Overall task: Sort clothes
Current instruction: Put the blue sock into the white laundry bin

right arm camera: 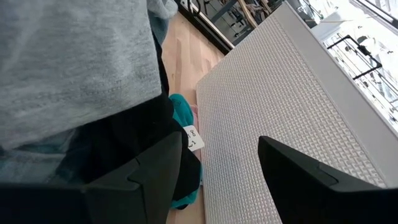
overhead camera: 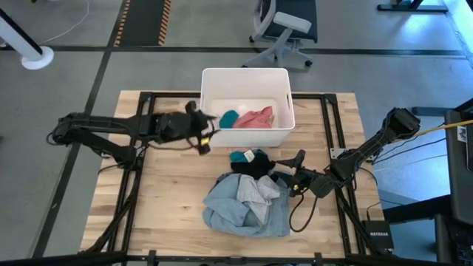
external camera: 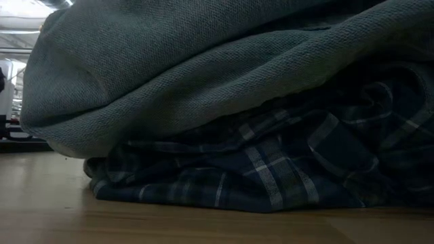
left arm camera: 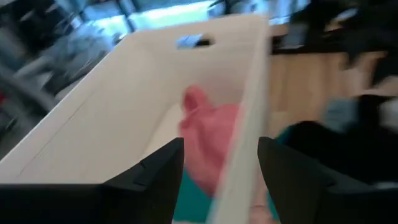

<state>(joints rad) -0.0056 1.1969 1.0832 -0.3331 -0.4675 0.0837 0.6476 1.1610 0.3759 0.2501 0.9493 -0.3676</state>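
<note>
While the whole bench (overhead camera: 162, 199) is seen from above, a white bin (overhead camera: 245, 77) is found at its far middle, with a pink piece (overhead camera: 255, 118) and a teal piece (overhead camera: 228, 118) lying inside it. The left claw (overhead camera: 205, 135) is held at the bin's left wall, just beside the rim. Near the middle of the bench a pile is made up of a grey-blue shirt (overhead camera: 244, 214), a lighter grey piece (overhead camera: 255, 191) on top of it, a black piece (overhead camera: 251, 168) and a second teal piece (overhead camera: 240, 156) on the side toward the bin. The right claw (overhead camera: 290, 168) is set against the right edge of this pile, beside the black piece. An office chair (overhead camera: 284, 29) stands on the floor beyond the bench. At bench height, the view is almost wholly blocked by a grey garment (external camera: 203, 68) draped over a plaid shirt (external camera: 271, 169), both resting on the wood. From the left wrist, the fingers (left arm camera: 152, 180) are seen spread apart with nothing between them, straddling the bin's wall (left arm camera: 245, 143), with the pink piece (left arm camera: 208, 140) inside. From the right wrist, the fingers (right arm camera: 155, 174) are likewise seen apart and empty, with grey fabric (right arm camera: 74, 62), the black piece (right arm camera: 118, 143) and the teal piece (right arm camera: 183, 112) close ahead, and the bin's textured white side (right arm camera: 273, 93) just beside them.
</note>
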